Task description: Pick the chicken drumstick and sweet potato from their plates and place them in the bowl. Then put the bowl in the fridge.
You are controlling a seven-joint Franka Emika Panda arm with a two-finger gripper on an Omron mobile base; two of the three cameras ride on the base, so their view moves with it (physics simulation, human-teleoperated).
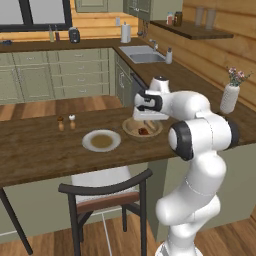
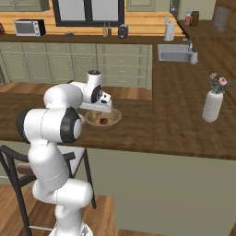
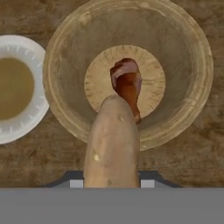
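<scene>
Pincer [image 3: 112, 183] jaws are closed on the sweet potato [image 3: 112, 144], which stands up between them in the hand view and hides most of the fingers. Directly below the pincer lies the bowl [image 3: 183, 109], its thick rim circling the gripper's line with counter on all sides. In the middle of that bowl, just past the potato's tip, rests the chicken drumstick [image 3: 127, 85], thick end away from the pincer; potato and drumstick overlap in this view, so whether they touch I cannot tell. Beside the bowl's rim, to the pincer's left, sits a white plate [image 3: 37, 105], close to the bowl with a thin strip of counter [image 3: 192, 162] showing between them. From the left base view, the bowl [image 1: 129, 131] stands toward the counter's back edge, the plate [image 1: 89, 145] just beside it.
</scene>
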